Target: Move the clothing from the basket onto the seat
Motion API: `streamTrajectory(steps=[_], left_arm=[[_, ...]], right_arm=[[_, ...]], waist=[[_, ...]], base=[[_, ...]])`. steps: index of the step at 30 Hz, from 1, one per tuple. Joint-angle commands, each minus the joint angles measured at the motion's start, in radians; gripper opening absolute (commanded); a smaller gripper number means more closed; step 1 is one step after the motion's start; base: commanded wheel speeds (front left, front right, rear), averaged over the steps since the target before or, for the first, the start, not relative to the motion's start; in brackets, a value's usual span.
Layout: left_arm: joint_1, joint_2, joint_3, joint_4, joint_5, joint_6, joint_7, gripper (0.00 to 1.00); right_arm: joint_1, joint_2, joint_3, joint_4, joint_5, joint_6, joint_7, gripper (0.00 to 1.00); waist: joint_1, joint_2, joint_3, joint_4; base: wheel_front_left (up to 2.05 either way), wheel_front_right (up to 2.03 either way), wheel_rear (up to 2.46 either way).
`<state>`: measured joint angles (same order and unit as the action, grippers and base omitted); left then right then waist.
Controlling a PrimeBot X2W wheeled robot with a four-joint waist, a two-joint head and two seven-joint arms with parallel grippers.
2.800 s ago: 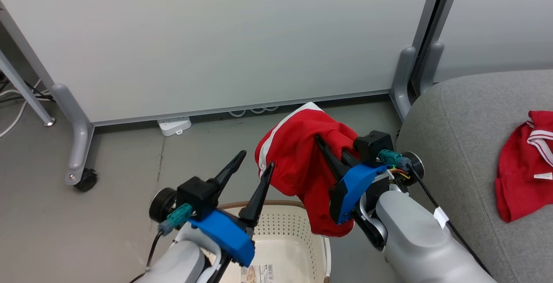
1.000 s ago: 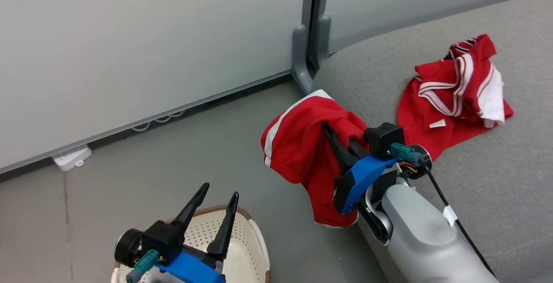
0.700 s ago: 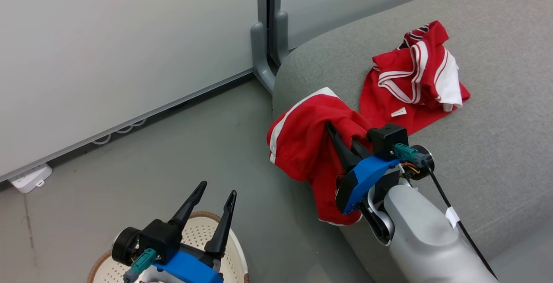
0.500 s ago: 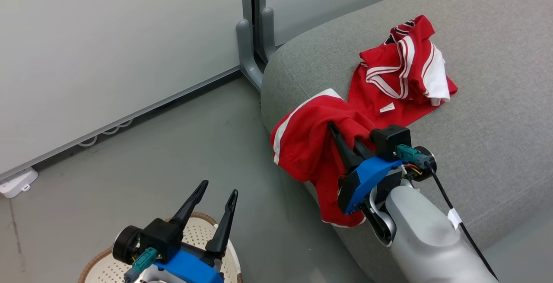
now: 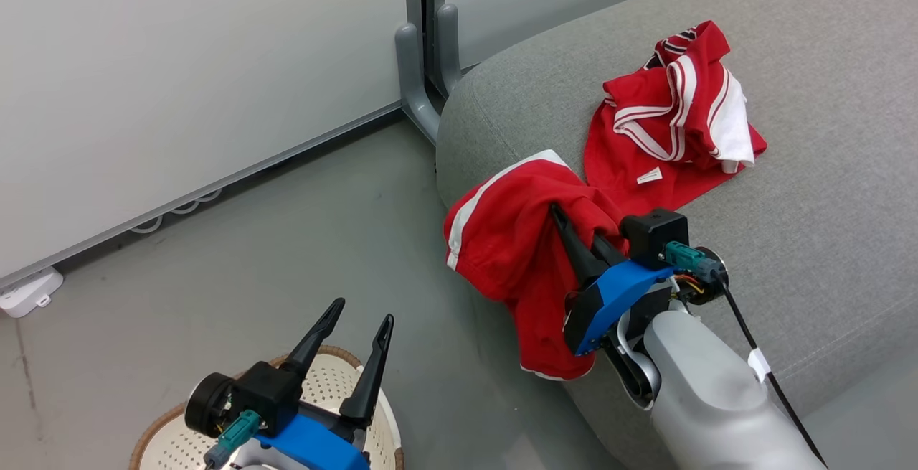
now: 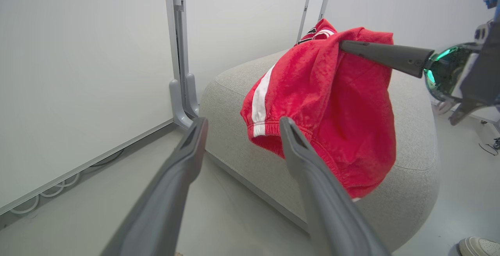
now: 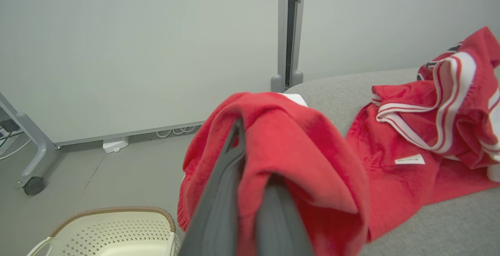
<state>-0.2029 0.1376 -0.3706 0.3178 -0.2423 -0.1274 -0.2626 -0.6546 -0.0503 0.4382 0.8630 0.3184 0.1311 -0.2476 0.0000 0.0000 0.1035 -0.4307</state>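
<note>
Left gripper (image 5: pixel 362 311) hangs near the basket (image 5: pixel 326 384) down on the floor, fingers spread wide, nothing in them. Right gripper (image 5: pixel 566 229) is pinched tight on a red garment (image 5: pixel 502 247) with a white stripe, which dangles at the left end of the sofa (image 5: pixel 825 226). Further right, the red jersey (image 5: pixel 667 147) lies crumpled on the sofa top.

head: looks down from above | wrists: low, close — all share seat (image 5: pixel 825 190)
</note>
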Motion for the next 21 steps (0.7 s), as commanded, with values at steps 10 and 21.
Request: streamTrajectory(steps=[10, 21], left_arm=[[-0.044, 0.016, 0.009, -0.028, 0.026, -0.005, -0.003, 1.00], [-0.161, 0.060, -0.048, -0.101, 0.062, -0.004, -0.003, 1.00]], right_arm=[[-0.152, -0.015, -0.168, 0.037, -0.100, -0.001, 0.028, 0.00], [-0.424, -0.235, -0.456, -0.039, -0.219, -0.001, 0.123, 0.00]], waist=[[0.0000, 0.0000, 0.089, 0.032], [0.0000, 0.0000, 0.296, 0.122]], base=[[0.00, 0.00, 0.00], [0.00, 0.00, 0.00]])
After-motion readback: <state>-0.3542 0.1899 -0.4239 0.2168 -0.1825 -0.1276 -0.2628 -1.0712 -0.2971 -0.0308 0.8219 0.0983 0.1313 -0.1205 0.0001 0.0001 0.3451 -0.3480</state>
